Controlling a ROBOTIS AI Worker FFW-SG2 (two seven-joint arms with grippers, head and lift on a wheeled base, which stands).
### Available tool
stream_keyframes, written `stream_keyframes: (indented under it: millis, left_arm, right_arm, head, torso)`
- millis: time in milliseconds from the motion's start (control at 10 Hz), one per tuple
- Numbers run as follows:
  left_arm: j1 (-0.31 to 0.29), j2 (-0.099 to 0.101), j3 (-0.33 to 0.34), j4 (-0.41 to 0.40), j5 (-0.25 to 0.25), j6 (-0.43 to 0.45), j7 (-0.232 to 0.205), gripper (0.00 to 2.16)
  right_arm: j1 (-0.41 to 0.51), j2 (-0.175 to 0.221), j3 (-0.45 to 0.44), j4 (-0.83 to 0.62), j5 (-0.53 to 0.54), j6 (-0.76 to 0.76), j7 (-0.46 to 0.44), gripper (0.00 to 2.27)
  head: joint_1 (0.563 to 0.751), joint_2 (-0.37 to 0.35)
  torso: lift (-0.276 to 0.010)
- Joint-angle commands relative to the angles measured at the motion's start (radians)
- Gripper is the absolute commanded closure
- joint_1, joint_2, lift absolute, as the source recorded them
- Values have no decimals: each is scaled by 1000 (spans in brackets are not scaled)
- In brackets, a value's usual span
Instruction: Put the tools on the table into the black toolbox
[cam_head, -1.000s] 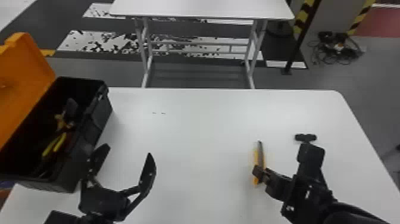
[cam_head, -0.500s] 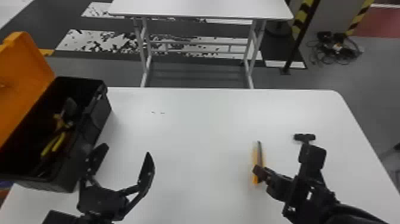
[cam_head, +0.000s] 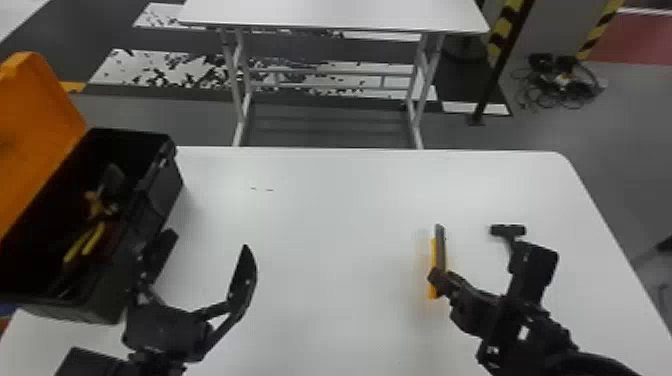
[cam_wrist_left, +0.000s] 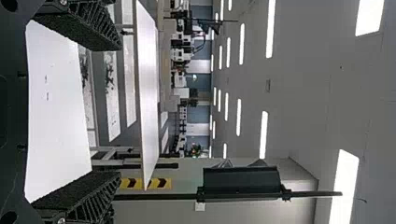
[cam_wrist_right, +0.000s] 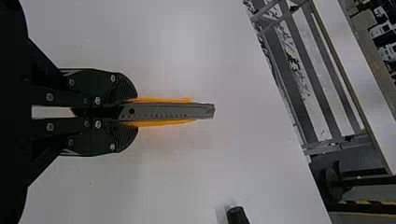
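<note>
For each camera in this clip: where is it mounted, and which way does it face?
Head view: on the head, looking forward and down at the white table, open black toolbox and utility knife; parts of both arms show.
Left wrist view: on the left wrist, facing out over the tabletop to the room and ceiling; the left gripper's fingers show, apart.
Right wrist view: on the right wrist, looking down along the right gripper, closed on the knife.
Head and right wrist views share the knife.
</note>
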Motion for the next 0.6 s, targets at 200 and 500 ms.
stream_keyframes:
  millis: [200,500]
  left_arm:
    - [-2,-3,-25,-84,27,123,-49,76]
    - [-7,-6,-22,-157,111,286,-132,76]
  right_arm:
    - [47,1,11,-28,64,-92,112,2216]
    - [102,1,-8,-69,101,-208,242,2216]
  head:
    - [695,-56]
    - [695,-70]
  torso:
    - [-75]
    - [-75]
